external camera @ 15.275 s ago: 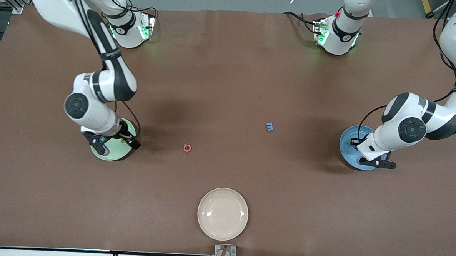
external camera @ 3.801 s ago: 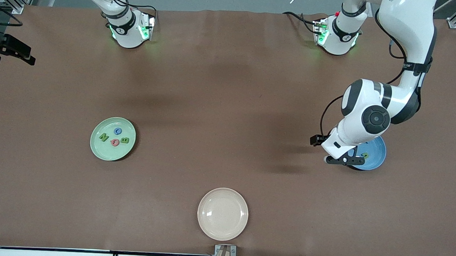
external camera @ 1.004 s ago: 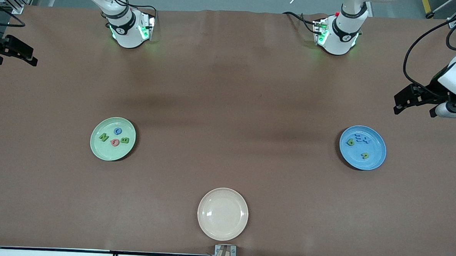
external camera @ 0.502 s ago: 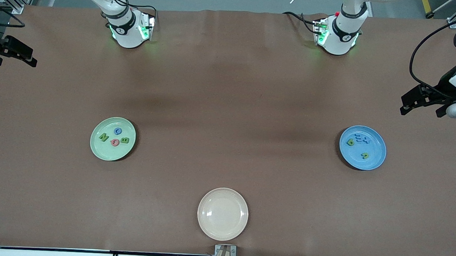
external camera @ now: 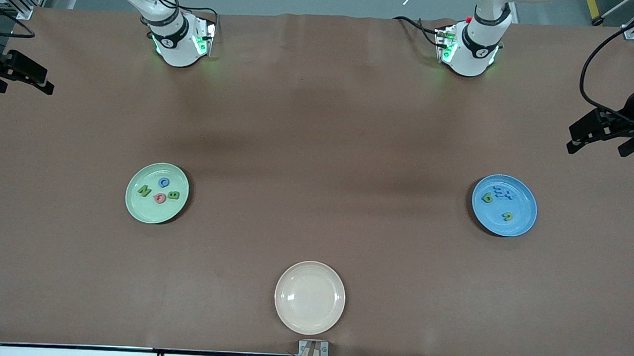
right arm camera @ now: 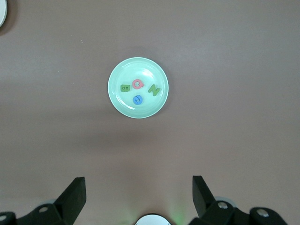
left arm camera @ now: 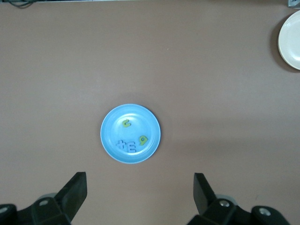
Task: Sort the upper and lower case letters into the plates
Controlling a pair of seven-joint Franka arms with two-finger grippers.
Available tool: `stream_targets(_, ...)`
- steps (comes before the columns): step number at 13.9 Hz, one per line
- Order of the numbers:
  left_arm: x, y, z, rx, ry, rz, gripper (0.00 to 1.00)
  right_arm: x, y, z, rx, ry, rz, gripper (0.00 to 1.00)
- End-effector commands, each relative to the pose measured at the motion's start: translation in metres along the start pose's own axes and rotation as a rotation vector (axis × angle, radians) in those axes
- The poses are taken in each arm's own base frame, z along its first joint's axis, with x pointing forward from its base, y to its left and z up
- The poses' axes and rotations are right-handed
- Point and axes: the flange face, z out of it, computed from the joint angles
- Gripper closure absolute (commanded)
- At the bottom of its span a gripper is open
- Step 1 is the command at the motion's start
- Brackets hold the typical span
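Observation:
The pale green plate holds a green N, a blue C, a pink G and a green B. In the blue plate lie two green small letters and the blue m and t side by side. My left gripper hangs open and empty high over the table's edge at the left arm's end. My right gripper waits open and empty over the edge at the right arm's end. From high up, the left wrist view shows the blue plate and the right wrist view the green plate.
A cream-white plate with nothing in it sits near the front edge of the table, midway between the two arms' ends. The arm bases stand along the edge farthest from the camera. A small bracket is fixed at the front edge.
My left gripper has risen high above the table. The right gripper has risen too, and the letters that lay on the table are now in the plates.

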Motion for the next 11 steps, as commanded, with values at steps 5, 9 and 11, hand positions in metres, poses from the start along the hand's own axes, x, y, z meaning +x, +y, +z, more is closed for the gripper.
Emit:
stream_targets(5,-0.0022,0.0011,-0.0076,-0.016,-0.013,0.016,0.0,-0.0072,-0.0007,-0.0005,0.016,0.009,0.014,0.0)
stream_targets(9,-0.0023,0.0028,-0.0076,-0.016,-0.013,0.023,0.0,-0.0074,-0.0007,0.0019,0.016,0.001,0.013,0.0)
stream_targets(11,-0.0022,0.0044,-0.0083,-0.015,-0.012,0.018,0.0,-0.0075,-0.0006,0.0027,0.017,-0.002,0.013,0.0)
